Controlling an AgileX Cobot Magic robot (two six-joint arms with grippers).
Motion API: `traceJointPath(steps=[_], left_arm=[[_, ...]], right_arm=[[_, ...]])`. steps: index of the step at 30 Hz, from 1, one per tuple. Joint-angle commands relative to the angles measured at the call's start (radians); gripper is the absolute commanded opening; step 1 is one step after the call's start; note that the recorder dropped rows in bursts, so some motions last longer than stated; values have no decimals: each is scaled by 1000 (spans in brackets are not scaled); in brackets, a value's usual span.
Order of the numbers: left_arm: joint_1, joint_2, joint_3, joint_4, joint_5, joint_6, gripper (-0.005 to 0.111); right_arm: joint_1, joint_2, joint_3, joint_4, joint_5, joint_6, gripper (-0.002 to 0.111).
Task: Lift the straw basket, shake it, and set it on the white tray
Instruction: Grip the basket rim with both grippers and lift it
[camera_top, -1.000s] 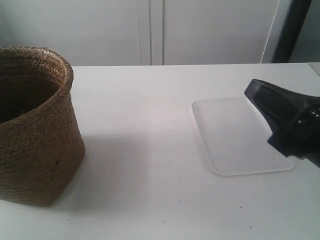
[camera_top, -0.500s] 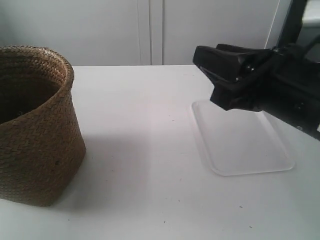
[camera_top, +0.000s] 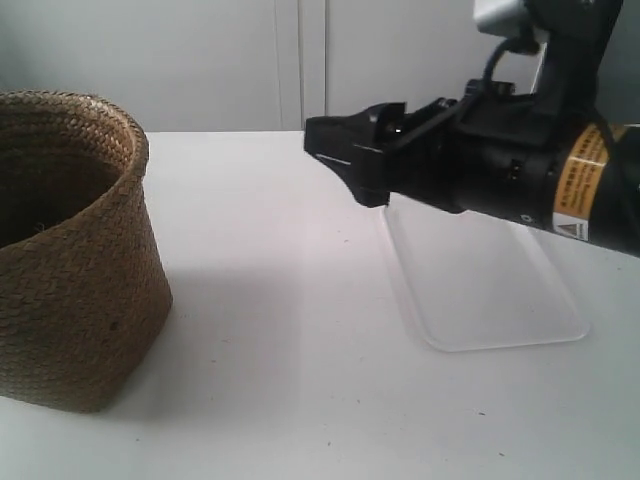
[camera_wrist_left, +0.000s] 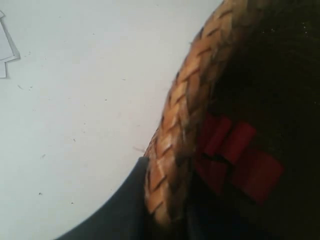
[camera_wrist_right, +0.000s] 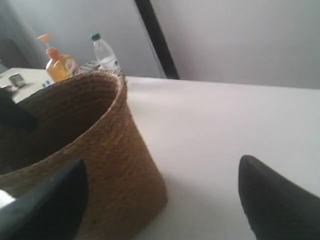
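The straw basket (camera_top: 70, 270) stands on the white table at the exterior view's left. Its braided rim (camera_wrist_left: 185, 105) runs between the jaws of my left gripper (camera_wrist_left: 170, 205): one dark finger (camera_wrist_left: 120, 210) presses on the outside of the rim, the inner finger is lost in shadow. Red items (camera_wrist_left: 235, 155) lie inside the basket. The white tray (camera_top: 480, 290) lies flat at the right. My right gripper (camera_top: 330, 150) hovers open above the table just left of the tray, pointing at the basket (camera_wrist_right: 100, 145), which it does not touch.
Beyond the basket an orange pump bottle (camera_wrist_right: 59, 62) and a water bottle (camera_wrist_right: 106, 54) stand at the table's far side. White paper (camera_wrist_left: 6, 47) lies on the table. Bare tabletop (camera_top: 280, 330) lies between basket and tray.
My right arm has swung in from the exterior view's right edge, rising and crossing over the tray toward the basket. The basket and tray have not moved.
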Motion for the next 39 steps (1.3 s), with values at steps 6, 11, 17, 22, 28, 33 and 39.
traceJointPath(steps=[6, 11, 17, 22, 28, 33, 39], left_arm=[[-1, -3, 6, -28, 5, 3, 0], [-1, -3, 6, -85, 5, 37, 0], [-43, -3, 6, -139, 23, 82, 0], [-128, -9, 6, -130, 14, 82, 0], [-208, -74, 28, -124, -38, 82, 0], [-286, -162, 64, -183, -41, 128, 0], [-441, -347, 276, -395, -256, 298, 0]], right_arm=[[21, 241, -323, -724, -223, 817, 76], [21, 348, -444, -701, -298, 817, 74], [24, 480, -552, -634, -300, 817, 72], [52, 590, -604, -630, -251, 817, 72], [68, 681, -635, -616, -195, 817, 64], [68, 682, -635, -685, -230, 817, 10], [68, 574, -614, -737, -247, 800, 0]])
